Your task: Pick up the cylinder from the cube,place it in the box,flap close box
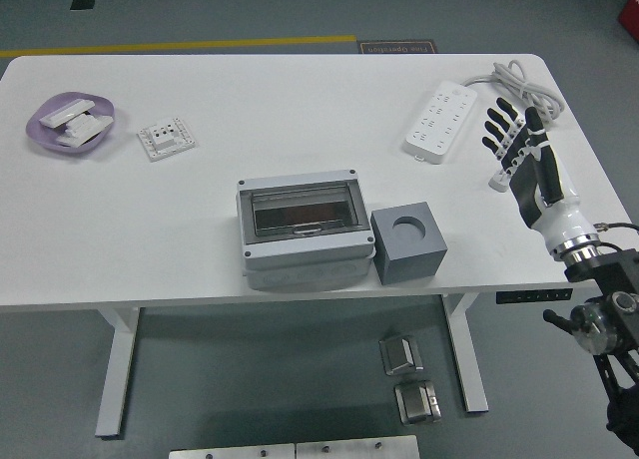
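A grey cube (408,242) with an empty round hole in its top stands near the table's front edge. Directly to its left sits a grey box (303,228) whose clear flap lies shut. No cylinder shows anywhere in view. My right hand (513,138) hovers over the table's right side, well to the right of the cube, fingers spread and holding nothing. My left arm is out of the picture.
A white power strip (440,120) with its coiled cable (519,84) lies just left of my right hand. At the far left are a purple dish (70,126) of white parts and a small white socket plate (166,138).
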